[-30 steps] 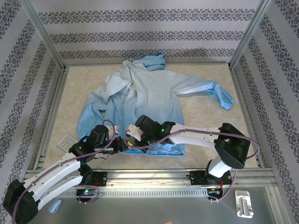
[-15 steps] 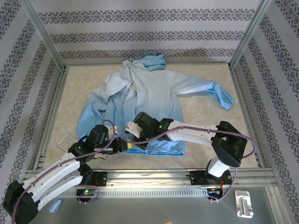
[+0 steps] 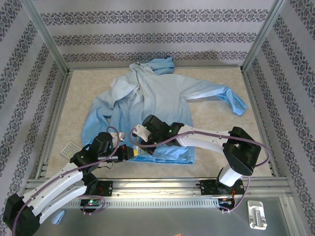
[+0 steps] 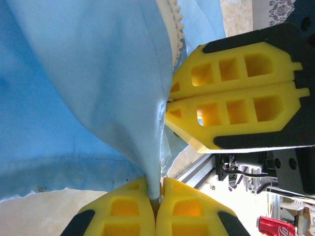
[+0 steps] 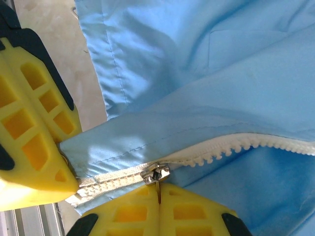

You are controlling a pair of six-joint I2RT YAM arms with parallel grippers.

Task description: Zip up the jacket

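Note:
The light-blue hooded jacket [image 3: 162, 98] lies spread on the table, hood at the far side and hem toward me. My left gripper [image 3: 131, 153] is at the hem, and the left wrist view shows it [image 4: 155, 191] shut on a fold of the jacket's hem fabric [image 4: 98, 88]. Just beyond it, my right gripper [image 3: 138, 141] is shut [image 5: 159, 191] on the metal zipper pull, whose slider [image 5: 156, 173] sits on the pale zipper [image 5: 236, 143]. The teeth are joined behind the slider and spread apart ahead of it. The left gripper's yellow fingers [image 5: 34, 147] stand close beside the zipper's bottom end.
A small white gridded piece [image 3: 71, 149] lies left of the hem. A small blue scrap [image 3: 58, 217] and a white clip-like part [image 3: 257, 215] rest on the metal shelf in front of the rail [image 3: 157, 186]. Patterned walls enclose the table on three sides.
My right gripper has crept a little away from the hem along the jacket front, still on the pull. The left gripper has stayed at the hem.

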